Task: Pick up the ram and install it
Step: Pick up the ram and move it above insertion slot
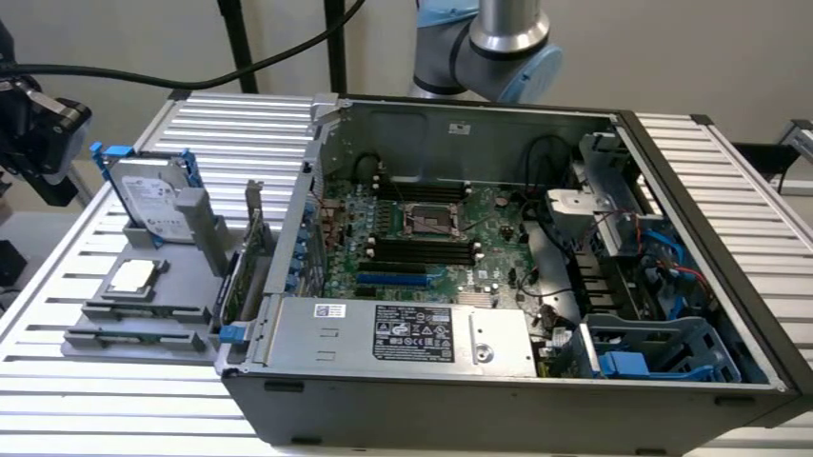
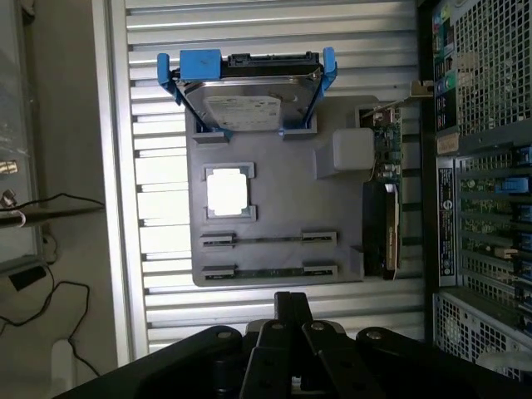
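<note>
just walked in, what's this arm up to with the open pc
The robot arm is working on getting ram into the open computer case. Its gripper is shut and appears empty, hovering over the grey parts tray. It is nearest the ram, which sits on edge in the tray. Nothing has been picked up yet.

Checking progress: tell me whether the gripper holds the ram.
No: the gripper is shut and empty, with the ram sitting in the gray holder.
</note>
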